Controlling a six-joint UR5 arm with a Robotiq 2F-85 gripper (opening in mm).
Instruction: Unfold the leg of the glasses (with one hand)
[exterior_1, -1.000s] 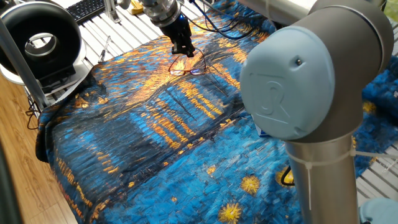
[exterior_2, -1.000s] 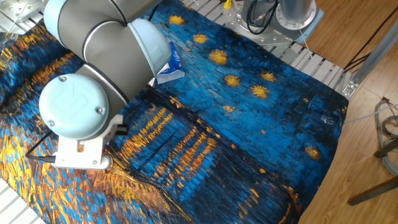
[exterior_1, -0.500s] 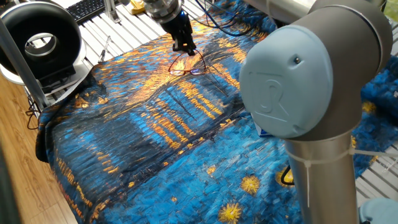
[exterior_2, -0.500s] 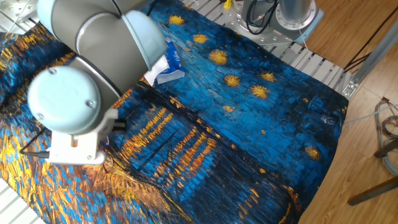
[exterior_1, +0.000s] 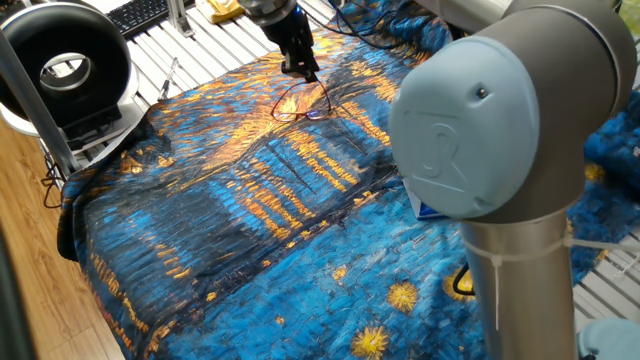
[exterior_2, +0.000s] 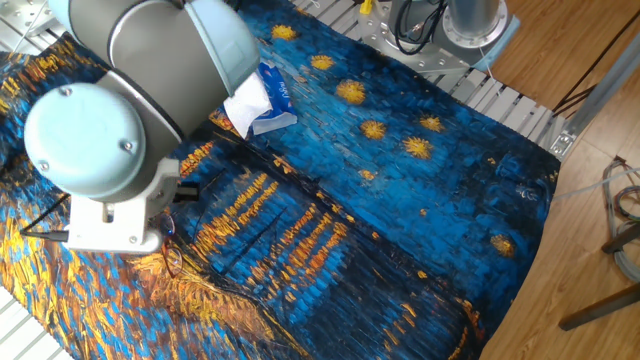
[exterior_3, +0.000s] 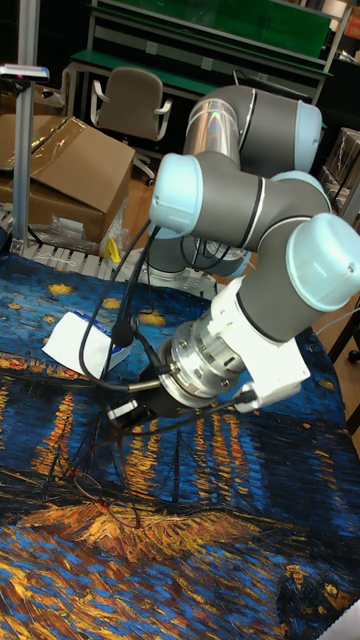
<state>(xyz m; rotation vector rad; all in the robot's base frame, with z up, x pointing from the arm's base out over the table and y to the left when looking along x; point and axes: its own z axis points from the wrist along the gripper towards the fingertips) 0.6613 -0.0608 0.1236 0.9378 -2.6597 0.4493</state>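
The glasses (exterior_1: 300, 108) lie on the starry blue-and-orange cloth (exterior_1: 230, 230) near its far edge, thin dark frame with two small lenses. My gripper (exterior_1: 309, 72) hangs just above and behind them, its dark fingers pressed together. A thin wire leg rises from the frame up to the fingertips. In the other fixed view my wrist hides the gripper, and both lens loops of the glasses (exterior_2: 172, 260) show below it. In the tall view the gripper (exterior_3: 119, 412) points down-left at the cloth; the wire frame is hard to make out there.
A blue-and-white tissue pack (exterior_2: 262, 100) lies on the cloth behind my arm. A black ring light (exterior_1: 65, 68) and a keyboard (exterior_1: 140, 12) stand off the far left of the table. My elbow (exterior_1: 500, 130) blocks the right of this view.
My gripper has risen. The thin leg follows the fingertips while the lenses stay where they were on the cloth.
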